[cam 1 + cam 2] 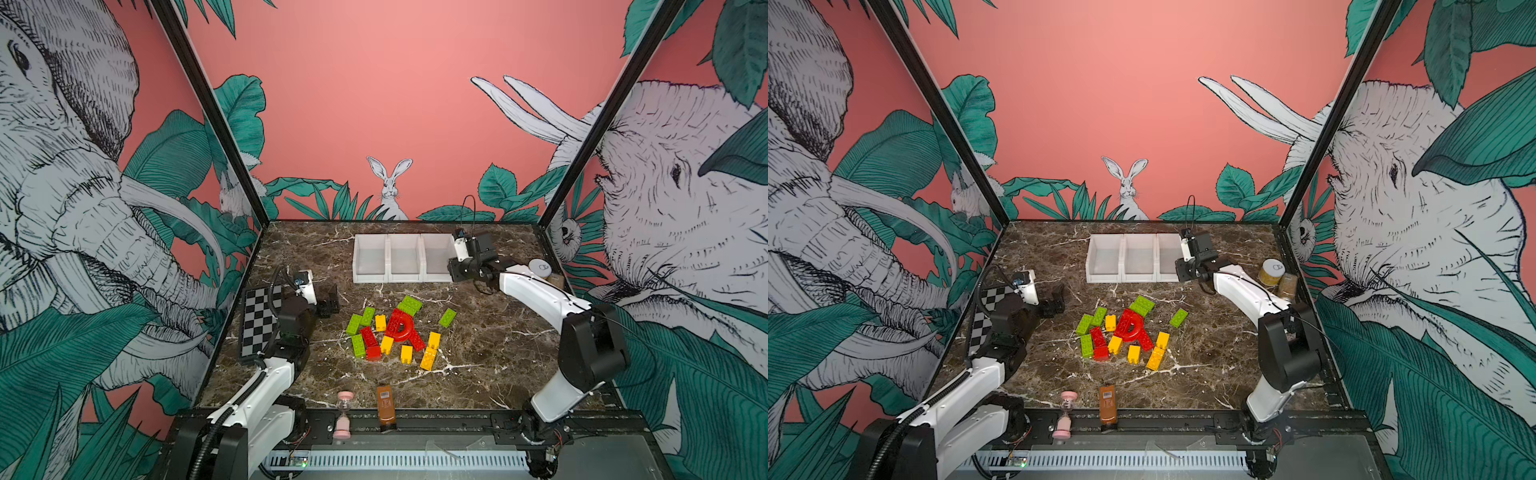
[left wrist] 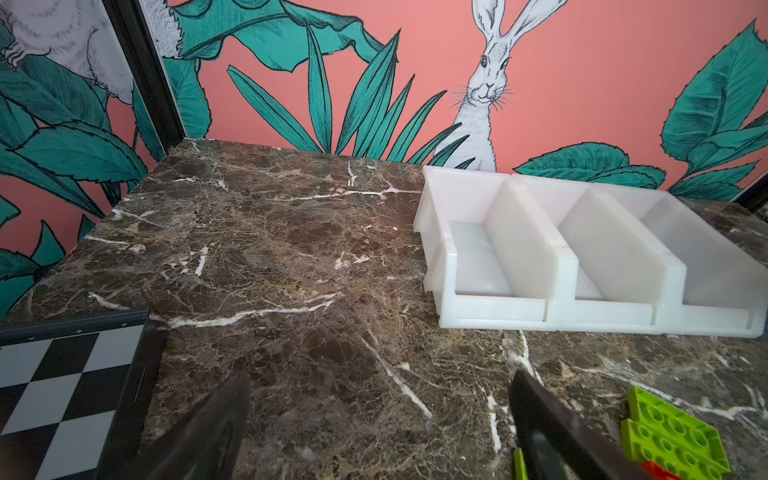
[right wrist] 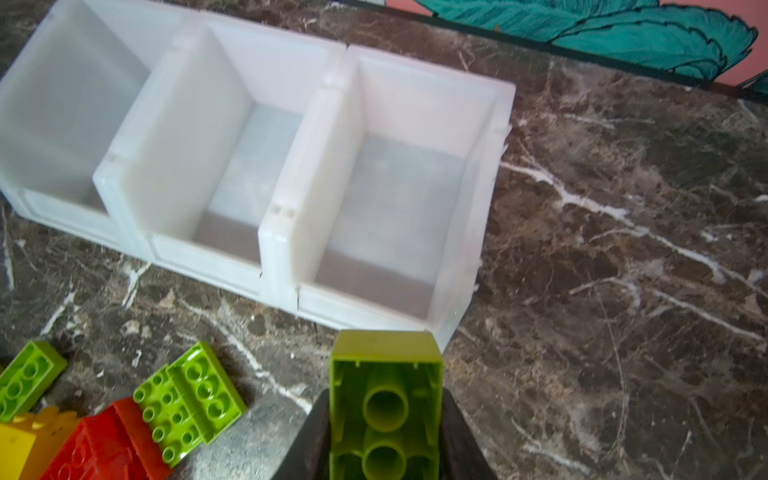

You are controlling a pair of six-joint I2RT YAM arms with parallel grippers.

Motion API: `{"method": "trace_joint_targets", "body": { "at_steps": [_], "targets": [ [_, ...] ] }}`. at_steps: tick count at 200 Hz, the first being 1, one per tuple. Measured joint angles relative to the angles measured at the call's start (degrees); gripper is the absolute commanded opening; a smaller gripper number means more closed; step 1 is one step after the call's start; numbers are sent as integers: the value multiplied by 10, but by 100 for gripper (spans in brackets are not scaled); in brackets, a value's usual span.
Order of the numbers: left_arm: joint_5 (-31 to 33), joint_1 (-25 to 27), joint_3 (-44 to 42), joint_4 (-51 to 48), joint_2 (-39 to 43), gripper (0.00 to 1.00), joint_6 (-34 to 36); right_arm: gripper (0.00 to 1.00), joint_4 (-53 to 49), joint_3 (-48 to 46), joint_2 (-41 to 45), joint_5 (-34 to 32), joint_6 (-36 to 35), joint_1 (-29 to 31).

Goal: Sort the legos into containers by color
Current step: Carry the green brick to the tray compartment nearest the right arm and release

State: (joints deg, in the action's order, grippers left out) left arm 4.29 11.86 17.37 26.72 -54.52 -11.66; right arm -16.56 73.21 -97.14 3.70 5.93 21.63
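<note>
Starting at your front edge, you have a pink hourglass (image 1: 344,415) and a brown bottle (image 1: 385,409) side by side. Beyond them the legos (image 1: 395,334) sit in a loose heap in mid-table: red, yellow and lime green bricks, with a red arch-shaped piece (image 1: 401,328) near the middle and one stray green brick (image 1: 447,318) apart to the right.

Your left gripper (image 2: 374,399) is to the left of the heap, beside the checkered board (image 1: 257,324). Its jaws are spread wide with nothing between them.

Farther back stand the containers (image 1: 403,277), three white bins joined in a row, each showing a bare floor. Your right gripper (image 3: 384,405) is at the front of the rightmost bin (image 3: 490,166), jaws clamped on a held green brick (image 3: 386,365) whose hollow underside faces the wrist camera. That brick hangs just in front of the bin's low lip, not inside it. A white-lidded jar (image 1: 540,268) stands past that arm at the right edge.
</note>
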Motion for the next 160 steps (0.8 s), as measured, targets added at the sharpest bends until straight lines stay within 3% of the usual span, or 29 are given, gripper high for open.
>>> {"method": "trace_joint_targets", "body": {
  "at_steps": [70,100,133,160],
  "targets": [
    [-5,4,0,8,-3,98,5,32,33,99,-113,36,-21,-10],
    [-5,4,0,9,-3,98,7,40,38,114,-137,39,-21,-10],
    [-5,4,0,9,-3,98,7,62,40,129,-151,40,-21,-10],
    [-5,4,0,9,-3,98,7,65,39,133,-151,37,-19,-10]
  ]
}}
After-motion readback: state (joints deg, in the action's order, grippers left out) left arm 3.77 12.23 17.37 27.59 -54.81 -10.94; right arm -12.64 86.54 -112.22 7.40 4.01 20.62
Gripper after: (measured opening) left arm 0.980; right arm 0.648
